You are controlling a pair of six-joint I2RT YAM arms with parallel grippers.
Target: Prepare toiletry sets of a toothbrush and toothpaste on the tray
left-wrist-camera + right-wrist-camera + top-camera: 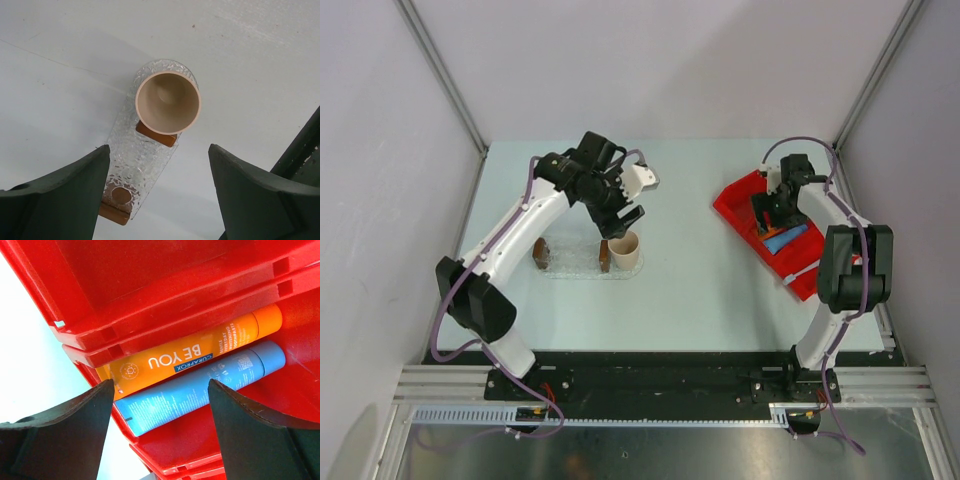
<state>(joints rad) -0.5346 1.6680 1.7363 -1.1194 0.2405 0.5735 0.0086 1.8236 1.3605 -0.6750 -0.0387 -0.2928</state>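
Two toothpaste tubes (190, 360) lie in the red bin (150, 290) under the wide right claw (160, 385), which should next drop and pinch one; the left claw (159, 147) gapes above the cup (168, 102).

Beige cup (624, 251) stands upright just left of center, mouth up. Red divided bin (733, 203) sits at an angle over on the right. Both are on the pale table (690, 300).

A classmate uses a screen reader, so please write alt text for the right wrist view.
An orange toothpaste tube and a blue toothpaste tube lie side by side in one compartment of a red bin. The right claw hangs open above them, its dark fingers filling the lower corners.
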